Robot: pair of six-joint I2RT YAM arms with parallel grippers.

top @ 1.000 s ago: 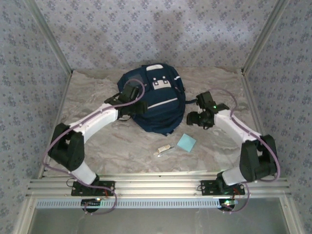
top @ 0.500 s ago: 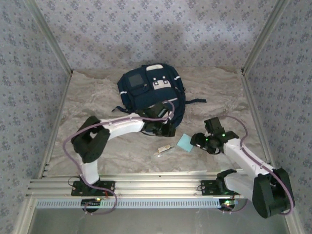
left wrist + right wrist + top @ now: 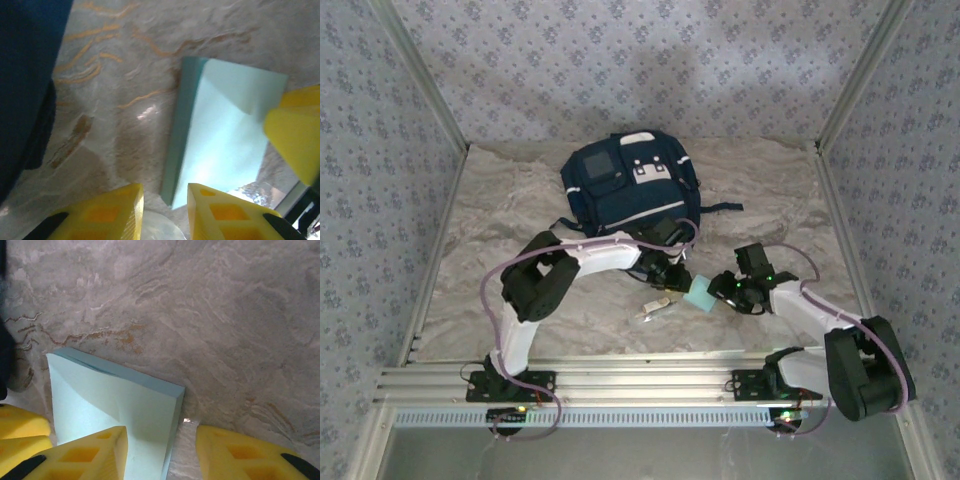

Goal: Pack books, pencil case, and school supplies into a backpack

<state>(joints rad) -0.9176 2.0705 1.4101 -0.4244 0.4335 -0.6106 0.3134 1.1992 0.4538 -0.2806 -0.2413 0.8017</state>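
Arms (image 3: pixel 590 252) have both come from the backpack (image 3: pixel 630 190) to the blue pad (image 3: pixel 701 295) on the surface (image 3: pixel 520 220) at its five o'clock, to pack it next: right pincer (image 3: pixel 162 455) half open round a corner, left pincer (image 3: pixel 165 210) narrow, grip unclear.

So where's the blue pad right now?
In the top view the pad sits on the table right of centre, between the left claw and right claw, in front of the backpack.

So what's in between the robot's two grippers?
The small flat light-blue square pad lies between left gripper and right gripper in the top view.
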